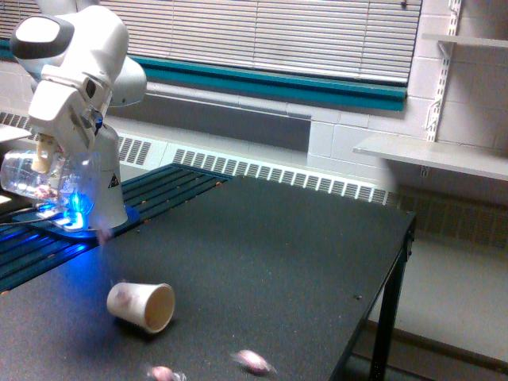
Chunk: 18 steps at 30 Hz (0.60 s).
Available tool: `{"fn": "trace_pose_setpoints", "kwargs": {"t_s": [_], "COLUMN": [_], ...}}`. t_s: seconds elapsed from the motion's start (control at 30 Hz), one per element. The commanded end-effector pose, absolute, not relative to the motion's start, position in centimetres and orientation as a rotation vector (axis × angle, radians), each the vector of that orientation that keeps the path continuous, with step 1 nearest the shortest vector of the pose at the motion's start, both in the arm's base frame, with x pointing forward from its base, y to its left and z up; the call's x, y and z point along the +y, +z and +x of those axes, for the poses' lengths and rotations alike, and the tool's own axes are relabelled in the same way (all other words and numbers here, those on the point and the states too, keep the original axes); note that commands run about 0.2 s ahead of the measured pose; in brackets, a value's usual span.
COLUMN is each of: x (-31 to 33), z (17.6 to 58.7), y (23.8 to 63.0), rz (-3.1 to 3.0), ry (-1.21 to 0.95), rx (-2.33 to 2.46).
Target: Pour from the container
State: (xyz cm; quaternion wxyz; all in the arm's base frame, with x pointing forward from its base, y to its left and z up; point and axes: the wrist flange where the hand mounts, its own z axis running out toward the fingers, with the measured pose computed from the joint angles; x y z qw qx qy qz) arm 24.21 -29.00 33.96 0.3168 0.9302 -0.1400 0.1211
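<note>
Gripper (pixel 40 152) clenched on the container (pixel 44 175), tipped sideways, high at the exterior view's left. Looks light, thin-walled, slick: best held mid-wall, gently. Paper cup (pixel 143 306) lying toppled on the table (pixel 302 262), pink candies (pixel 252 361) scattered.

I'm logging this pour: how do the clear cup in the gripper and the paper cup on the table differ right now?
The container is clear plastic, showing pink candies; the paper cup is opaque cream. The container is held aloft, tilted, by the gripper; the paper cup lies tipped on its side on the table. The container looks larger. Both have open mouths.
</note>
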Motion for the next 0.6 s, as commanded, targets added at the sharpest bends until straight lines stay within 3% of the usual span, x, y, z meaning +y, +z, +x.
{"fn": "trace_pose_setpoints", "kwargs": {"t_s": [0.03,0.6], "x": [-28.63,-28.12], "z": [24.98,25.50], "y": [34.21,34.06], "rz": [2.459,2.470], "ry": [0.334,0.355], "rx": [-0.317,-0.325]}}
